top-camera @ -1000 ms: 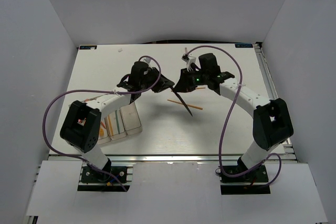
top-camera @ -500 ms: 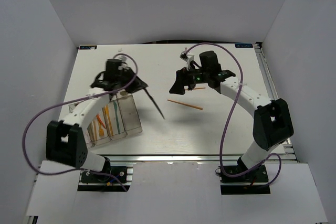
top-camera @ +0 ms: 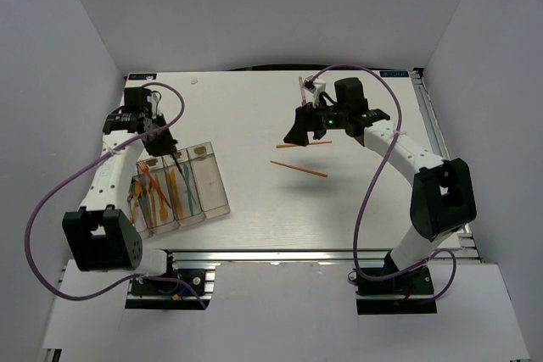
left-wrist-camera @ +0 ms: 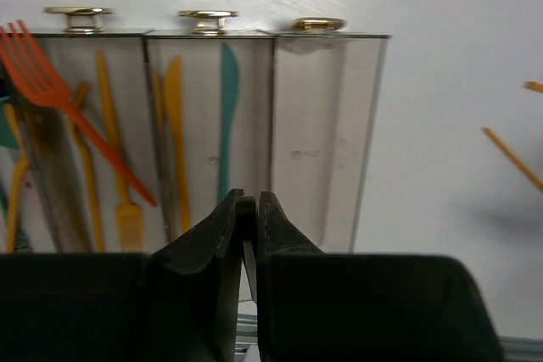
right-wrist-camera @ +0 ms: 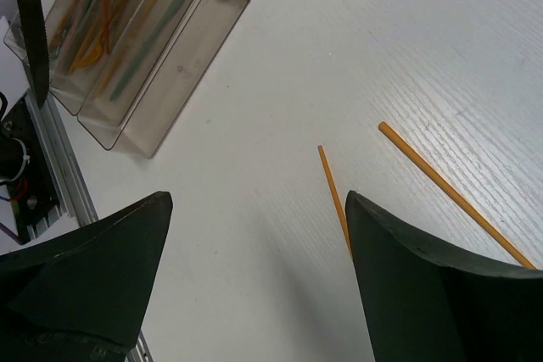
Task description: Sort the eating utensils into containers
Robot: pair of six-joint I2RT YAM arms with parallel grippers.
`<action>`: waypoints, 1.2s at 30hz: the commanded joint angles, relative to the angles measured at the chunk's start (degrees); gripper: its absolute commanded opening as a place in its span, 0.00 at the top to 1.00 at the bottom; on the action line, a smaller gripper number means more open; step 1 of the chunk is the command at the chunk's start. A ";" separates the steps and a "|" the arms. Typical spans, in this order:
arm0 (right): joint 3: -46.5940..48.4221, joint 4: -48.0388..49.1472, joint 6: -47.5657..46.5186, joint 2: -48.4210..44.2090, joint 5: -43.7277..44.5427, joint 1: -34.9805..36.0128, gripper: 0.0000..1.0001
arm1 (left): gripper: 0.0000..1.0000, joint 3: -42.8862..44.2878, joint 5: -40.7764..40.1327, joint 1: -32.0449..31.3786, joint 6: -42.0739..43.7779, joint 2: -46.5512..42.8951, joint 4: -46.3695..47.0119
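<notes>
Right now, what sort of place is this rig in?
Likely a lab test cell, not a kitchen: plain white walls enclose a white table on aluminium rail framing, purple cables exposed.

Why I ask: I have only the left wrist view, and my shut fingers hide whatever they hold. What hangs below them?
Observer: The right wrist view shows a dark knife hanging from the left gripper by the end of the bins. It is over the middle bin.
Operator: Is the right arm in my way?
Observer: Probably not. The right gripper is open and well away from the bins.
Operator: What else needs sorting?
Observer: Two orange sticks lie loose on the table, not touching each other.
</notes>
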 commanded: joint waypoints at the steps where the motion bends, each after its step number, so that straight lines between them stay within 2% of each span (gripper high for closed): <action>1: 2.86 -0.17 -0.93 0.18 -0.89 -0.65 0.11 | 1.00 0.82 -7.49 0.44 5.24 1.72 -2.74; 6: 2.60 -0.43 -0.93 0.19 -0.72 -0.92 0.11 | 1.00 -0.24 -9.61 0.53 7.08 3.83 0.95; 12: 2.51 -0.87 -4.35 0.97 -0.02 -1.09 0.11 | 1.00 -2.07 -6.45 0.53 6.04 4.72 2.89; 15: 4.08 -1.40 -6.64 2.90 2.35 -1.62 0.11 | 0.90 -4.79 -6.09 0.53 5.16 3.84 3.86; 16: 5.13 -1.23 -7.07 3.52 4.36 -1.97 0.11 | 0.77 -5.41 -6.00 0.53 4.80 3.14 4.12; 18: 6.89 -0.70 -8.13 5.80 6.57 -2.76 0.11 | 0.67 -7.26 -6.00 0.53 4.01 2.26 4.38; 19: 9.43 -0.79 -8.31 6.77 8.40 -2.94 0.11 | 0.58 -7.70 -6.09 0.53 3.84 1.39 4.65; 23: 18.82 -3.68 -9.19 14.92 9.74 -4.17 0.10 | 0.35 -9.29 -6.97 0.53 2.61 -0.55 4.74; 27: 27.01 -5.62 -7.52 21.44 13.25 -4.87 0.10 | 0.22 -8.50 -7.41 0.53 2.25 -2.31 4.65; 33: 38.07 -5.18 -1.63 30.49 32.12 -4.78 0.10 | 0.07 -4.02 -5.48 0.53 1.73 -5.73 4.82; 36: 41.43 -3.87 -1.63 34.72 37.06 -4.78 0.11 | 0.02 -3.22 -2.95 0.53 0.24 -8.02 6.57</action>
